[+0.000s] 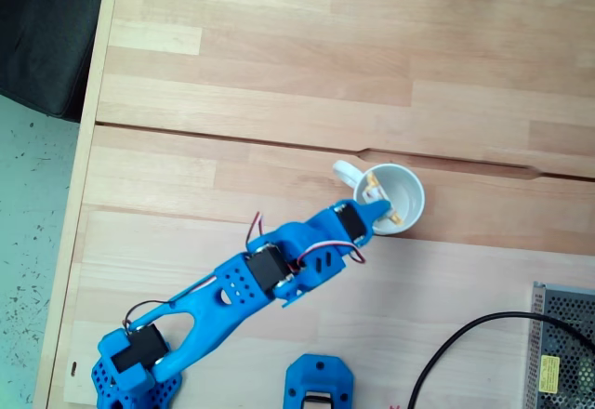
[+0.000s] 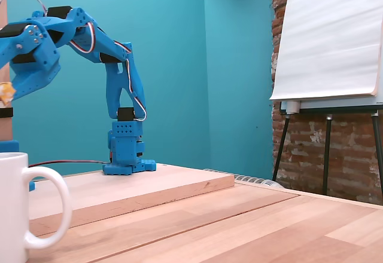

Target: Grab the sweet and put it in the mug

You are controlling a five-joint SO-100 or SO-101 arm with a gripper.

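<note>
The white mug (image 1: 409, 200) stands mid-table in a fixed view, handle toward the upper left. Seen from the side in another fixed view, the mug (image 2: 13, 209) sits at the bottom left edge. My blue gripper (image 1: 380, 204) hangs over the mug's opening, shut on the sweet (image 1: 371, 185), whose orange-yellow ends stick out on both sides of the finger. From the side, the gripper (image 2: 8, 95) is well above the mug's rim, with the sweet (image 2: 5, 89) at its tip by the frame's left edge.
A black cable (image 1: 465, 342) and a metal mesh box (image 1: 563, 344) lie at the lower right. A blue part (image 1: 319, 381) sits near the bottom edge. The arm's base (image 2: 125, 155) stands on a raised wooden board (image 2: 149, 185). A flipchart easel (image 2: 329, 42) stands behind the table.
</note>
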